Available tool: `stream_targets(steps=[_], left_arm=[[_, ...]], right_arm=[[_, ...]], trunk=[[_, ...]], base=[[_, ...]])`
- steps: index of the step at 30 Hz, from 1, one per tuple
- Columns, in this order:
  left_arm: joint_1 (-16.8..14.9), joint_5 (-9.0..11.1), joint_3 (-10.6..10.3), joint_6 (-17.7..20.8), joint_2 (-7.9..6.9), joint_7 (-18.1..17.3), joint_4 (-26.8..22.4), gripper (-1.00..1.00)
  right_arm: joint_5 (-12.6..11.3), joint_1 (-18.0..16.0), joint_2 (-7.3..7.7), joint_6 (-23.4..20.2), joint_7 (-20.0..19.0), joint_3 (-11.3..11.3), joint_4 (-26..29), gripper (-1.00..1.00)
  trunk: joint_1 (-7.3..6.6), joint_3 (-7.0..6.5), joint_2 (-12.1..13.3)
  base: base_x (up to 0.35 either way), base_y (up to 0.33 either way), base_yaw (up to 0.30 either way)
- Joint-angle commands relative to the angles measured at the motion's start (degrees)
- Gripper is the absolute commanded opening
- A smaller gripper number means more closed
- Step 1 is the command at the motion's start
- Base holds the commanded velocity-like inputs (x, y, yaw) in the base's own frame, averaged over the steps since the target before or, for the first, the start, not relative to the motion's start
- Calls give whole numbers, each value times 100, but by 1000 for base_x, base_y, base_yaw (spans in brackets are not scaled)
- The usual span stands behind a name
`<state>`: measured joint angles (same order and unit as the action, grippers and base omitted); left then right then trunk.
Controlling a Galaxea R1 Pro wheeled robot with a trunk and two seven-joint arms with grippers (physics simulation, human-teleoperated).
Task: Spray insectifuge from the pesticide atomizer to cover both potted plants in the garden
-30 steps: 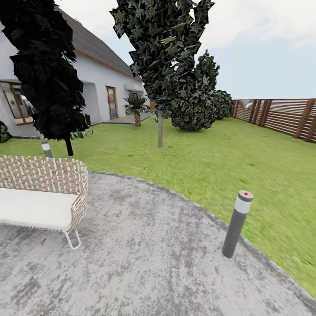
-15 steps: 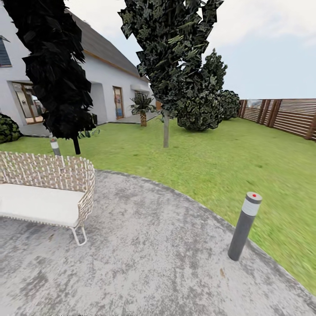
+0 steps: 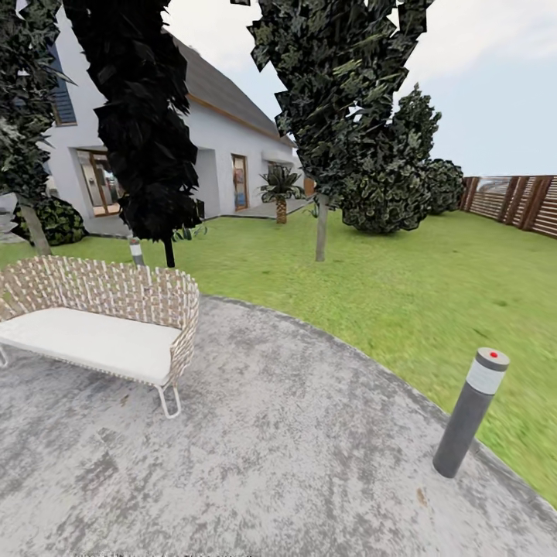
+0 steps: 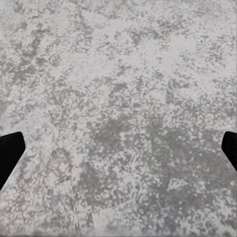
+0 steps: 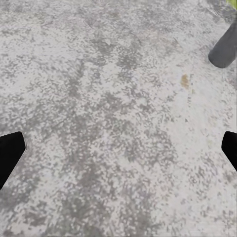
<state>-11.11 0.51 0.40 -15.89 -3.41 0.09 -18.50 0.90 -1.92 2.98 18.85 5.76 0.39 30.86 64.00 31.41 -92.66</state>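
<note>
Garden lawn (image 3: 402,286) curves around a round grey paved patio (image 3: 294,456), where a woven wicker bench (image 3: 108,309) with a white cushion stands at the left and a grey bollard (image 3: 468,414) with a red dot stands at the right edge. Both the left gripper (image 4: 118,153) and the right gripper (image 5: 118,150) hang spread wide over bare paving, holding nothing; the bollard's base appears in the right wrist view

The left gripper (image 4: 118,153) points straight down, its two dark fingertips (image 4: 9,150) showing at the far left and right edges of the left wrist frame — spread wide, nothing between them. The right gripper (image 5: 118,150) matches it — fingertips (image 5: 10,150) at the two side edges of its frame, wide apart and holding nothing.
</note>
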Motion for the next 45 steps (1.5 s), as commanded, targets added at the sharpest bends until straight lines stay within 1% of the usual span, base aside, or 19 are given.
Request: stream_targets(steps=[1, 3, 6, 11, 15, 45], left_arm=[[-5, 9, 4, -19, 0, 6, 9, 100], [-5, 10, 8, -19, -1, 8, 6, 100], [-5, 11, 29, -19, -7, 9, 5, 100], [-5, 11, 228, -19, -10, 9, 5, 100], [-5, 11, 290, -19, -10, 9, 5, 100], [-5, 11, 302, -19, -10, 9, 5, 100]], right_arm=[[132, -1, 1, 17, 28, 5, -3, 100], [212, -1, 1, 20, 34, 4, -7, 100], [255, 1, 1, 22, 36, 0, -9, 100], [269, -1, 1, 18, 39, -1, -10, 100], [270, -2, 1, 17, 39, -2, -10, 100], [270, -1, 1, 14, 37, -2, -10, 100]], trunk=[[66, 53, -124], [110, 85, -205], [176, 132, -325], [286, 211, -526], [374, 274, -686], [1032, 799, -1889]], base=[[0, 0, 271], [0, 0, 271], [0, 0, 271], [0, 0, 272], [0, 0, 272], [0, 0, 275]])
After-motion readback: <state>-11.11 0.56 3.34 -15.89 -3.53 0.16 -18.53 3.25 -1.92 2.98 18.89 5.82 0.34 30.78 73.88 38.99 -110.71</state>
